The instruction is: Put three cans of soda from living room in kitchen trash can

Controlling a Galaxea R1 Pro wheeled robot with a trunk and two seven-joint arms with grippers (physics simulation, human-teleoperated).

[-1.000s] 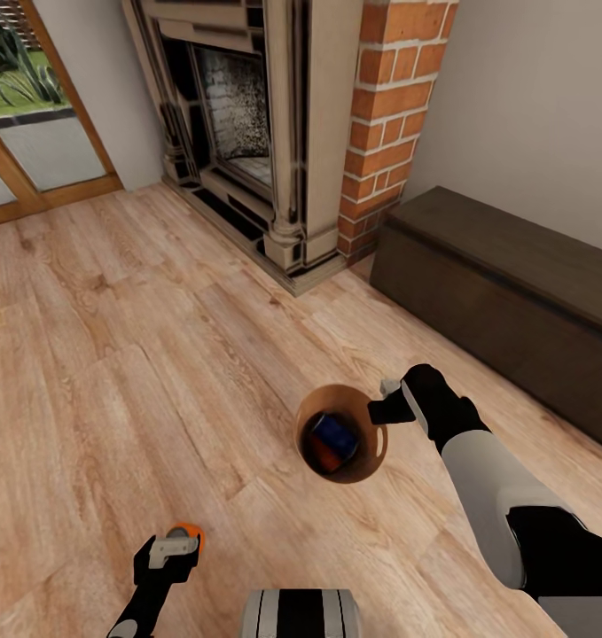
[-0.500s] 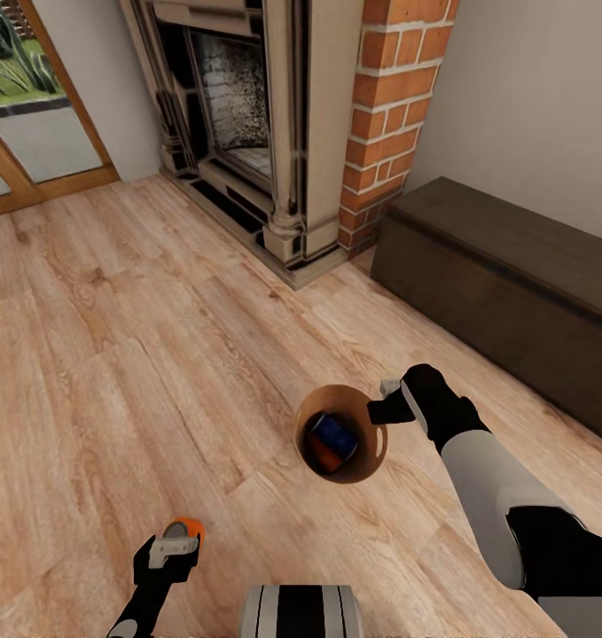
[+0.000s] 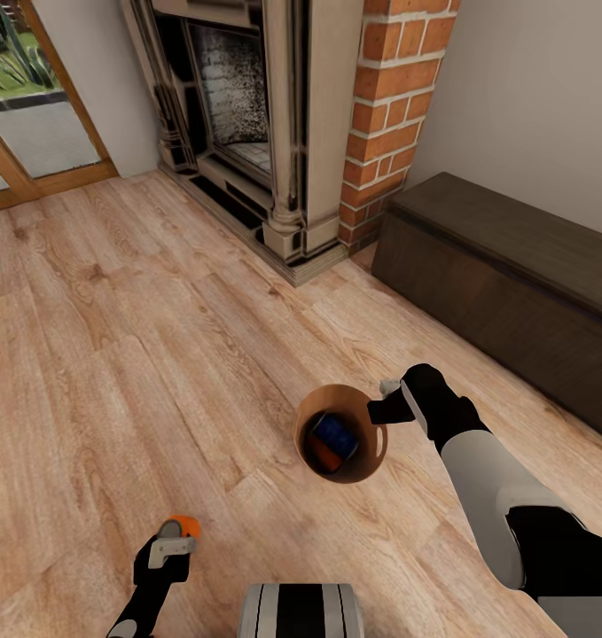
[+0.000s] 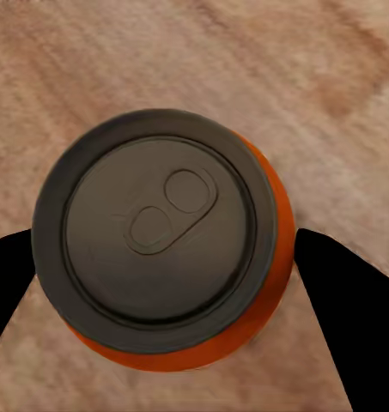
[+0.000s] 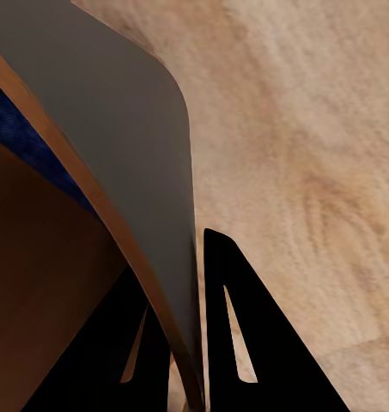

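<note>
On the living room's plank floor [image 3: 141, 354] beside the fireplace [image 3: 247, 115], the right gripper [image 3: 385, 400] pinches the tash can [image 3: 340, 431] by its rim, a blue can [image 3: 336, 434] and an orange can [image 3: 325, 456] already inside. The third can of soda [image 4: 164, 236] sits clamped in the left gripper [image 3: 172, 542], so the kitchen trip and that last drop seemingly remain. The left wrist view shows its grey pull-tab top, while the right wrist view shows fingers [image 5: 237, 343] straddling the bin wall.

From my head view, the bin's open top showed the blue can [image 3: 336, 433] and orange can [image 3: 325, 458] inside; the dark bench [image 3: 504, 266] ran off frame.
</note>
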